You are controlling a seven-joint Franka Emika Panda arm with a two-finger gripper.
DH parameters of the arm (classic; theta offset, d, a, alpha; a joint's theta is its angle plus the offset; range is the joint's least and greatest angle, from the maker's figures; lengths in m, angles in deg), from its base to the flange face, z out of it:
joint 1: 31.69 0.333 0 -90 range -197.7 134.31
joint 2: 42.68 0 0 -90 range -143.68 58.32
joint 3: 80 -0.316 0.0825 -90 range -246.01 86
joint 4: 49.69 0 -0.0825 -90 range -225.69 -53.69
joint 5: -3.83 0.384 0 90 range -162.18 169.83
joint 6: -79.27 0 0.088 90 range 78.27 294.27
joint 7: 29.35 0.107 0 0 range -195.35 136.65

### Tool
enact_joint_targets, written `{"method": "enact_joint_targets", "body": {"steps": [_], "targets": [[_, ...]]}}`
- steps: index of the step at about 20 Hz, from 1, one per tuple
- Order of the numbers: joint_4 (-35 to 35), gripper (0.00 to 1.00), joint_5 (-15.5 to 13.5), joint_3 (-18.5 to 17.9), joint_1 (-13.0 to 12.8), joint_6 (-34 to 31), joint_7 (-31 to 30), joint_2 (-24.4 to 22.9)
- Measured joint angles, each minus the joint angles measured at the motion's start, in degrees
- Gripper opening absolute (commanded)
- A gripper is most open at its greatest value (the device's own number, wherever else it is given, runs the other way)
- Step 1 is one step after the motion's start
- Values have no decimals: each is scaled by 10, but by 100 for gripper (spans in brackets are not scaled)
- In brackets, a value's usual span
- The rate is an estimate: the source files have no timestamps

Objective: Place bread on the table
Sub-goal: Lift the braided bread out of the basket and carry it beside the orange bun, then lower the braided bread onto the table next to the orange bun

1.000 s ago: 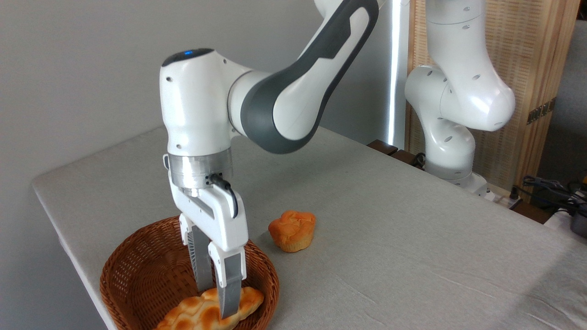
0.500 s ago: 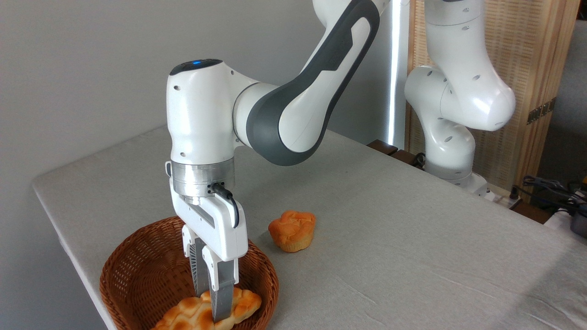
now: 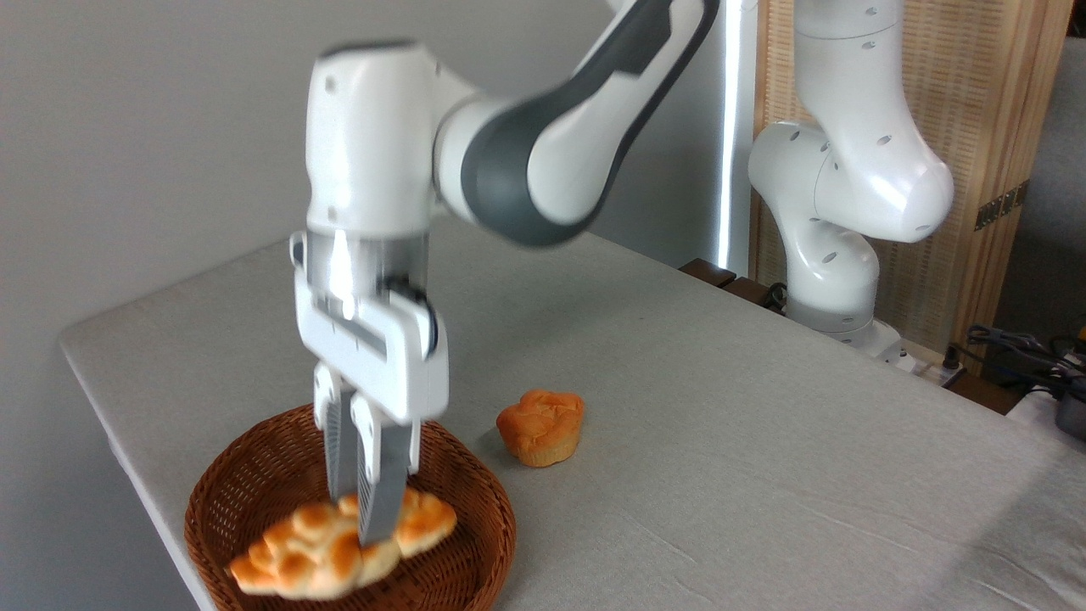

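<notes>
Bread pinched over the basket

My gripper (image 3: pixel 363 518) fingers are nearly together, clamping the bread (image 3: pixel 339 552) mid-loaf above the basket (image 3: pixel 475 509) on the table (image 3: pixel 721 424); my wrist points down at a tilt, blurred.

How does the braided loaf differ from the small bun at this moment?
The bread is long and braided; the bun is short and muffin-shaped. The bread is pinched in the gripper over the basket; the bun sits free on the table, right of the basket. Both have golden-orange crusts.
</notes>
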Motion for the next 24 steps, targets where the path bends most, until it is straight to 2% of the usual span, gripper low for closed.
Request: {"method": "enact_joint_targets", "body": {"steps": [4, 7, 9, 11, 13, 14, 15, 16, 17, 18, 19, 20, 21, 24], "targets": [[6, 22, -30, -1, 0, -98, 0, -73], [5, 27, -33, -11, 0, -195, 1, -111], [-4, 33, -33, -33, 0, -268, 33, -135], [-29, 39, -34, -69, 0, -315, 99, -157], [-59, 48, -35, -102, 0, -340, 150, -177], [-73, 48, -36, -110, 0, -348, 160, -184], [-90, 54, -37, -113, 0, -352, 163, -188], [-106, 63, -37, -113, -2, -353, 163, -188], [-122, 65, -37, -112, -5, -352, 163, -187], [-135, 71, -37, -112, -8, -351, 161, -185], [-144, 81, -37, -112, -10, -350, 154, -183], [-146, 96, -37, -112, -11, -349, 146, -182], [-147, 100, -37, -112, -11, -346, 136, -181], [-147, 100, -38, -112, -12, -341, 124, -181]]}}
